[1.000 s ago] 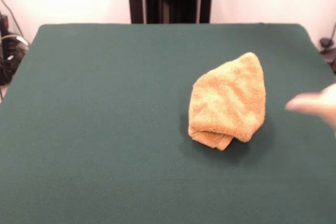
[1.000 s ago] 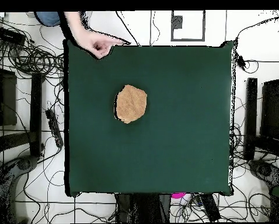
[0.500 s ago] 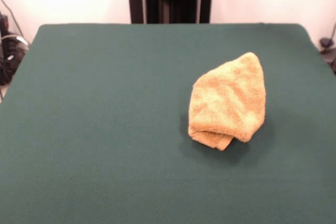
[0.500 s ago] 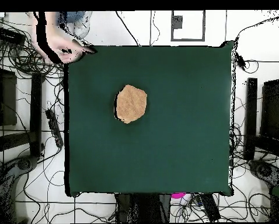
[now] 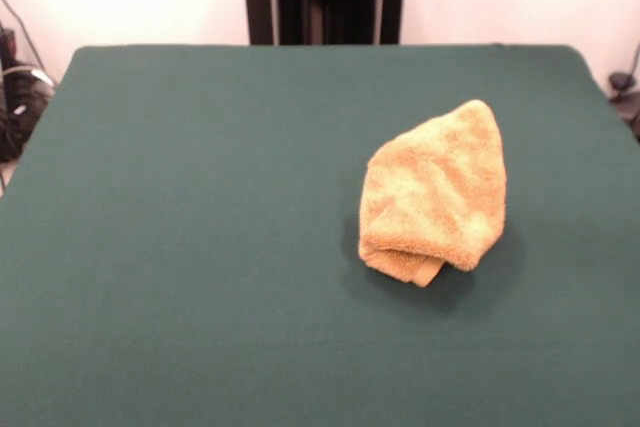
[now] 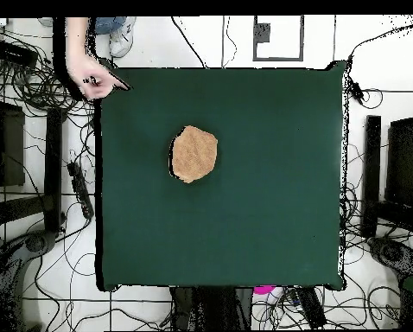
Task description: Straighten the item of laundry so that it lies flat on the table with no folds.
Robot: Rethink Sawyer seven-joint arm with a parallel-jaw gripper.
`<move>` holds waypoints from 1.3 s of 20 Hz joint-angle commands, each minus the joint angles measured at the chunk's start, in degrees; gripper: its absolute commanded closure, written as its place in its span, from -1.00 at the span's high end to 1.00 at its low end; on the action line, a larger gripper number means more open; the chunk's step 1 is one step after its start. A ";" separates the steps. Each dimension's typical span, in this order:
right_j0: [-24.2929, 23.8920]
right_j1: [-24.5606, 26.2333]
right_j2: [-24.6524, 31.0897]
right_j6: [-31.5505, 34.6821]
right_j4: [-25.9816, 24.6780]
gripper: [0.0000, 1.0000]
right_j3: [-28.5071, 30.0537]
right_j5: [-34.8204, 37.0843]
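The towel (image 5: 435,192) lies folded over on itself right of the table's (image 5: 200,227) middle in the front view, its long axis running from a rolled edge at the near end to a narrower tip at the far end. My gripper shows in neither view, so I cannot tell its opening, its pose, or which way the towel lies from it. A person's hand (image 6: 96,76) hovers at a table corner, well apart from the towel.
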 commanded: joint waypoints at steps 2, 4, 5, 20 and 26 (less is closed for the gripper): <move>2.38 10.48 0.13 16.84 2.37 1.00 -15.74 16.63; 2.99 10.76 -0.66 18.02 2.66 1.00 -17.04 17.82; 3.23 11.09 -1.13 18.51 2.96 1.00 -18.37 19.02; 1.55 10.56 -0.90 14.82 2.29 1.00 -15.58 16.24; 1.79 15.10 -3.82 16.98 4.19 1.00 -26.25 22.08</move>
